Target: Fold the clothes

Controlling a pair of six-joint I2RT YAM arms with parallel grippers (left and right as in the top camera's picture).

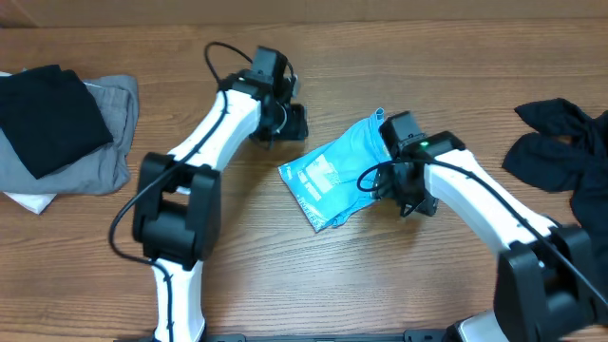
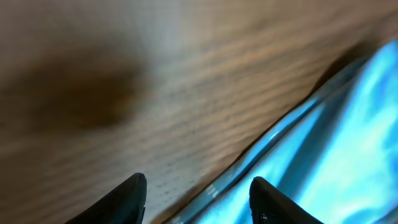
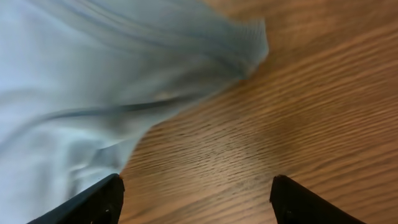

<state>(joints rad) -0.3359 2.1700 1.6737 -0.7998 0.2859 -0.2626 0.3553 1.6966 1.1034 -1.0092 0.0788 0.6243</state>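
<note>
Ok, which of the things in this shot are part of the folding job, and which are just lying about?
Part of the job: light blue T-shirt, folded small, centre; black garment, grey garment and white garment stacked far left; crumpled black clothing at the right edge.
Just lying about: nothing I can see; apart from clothes, only the wooden table.
</note>
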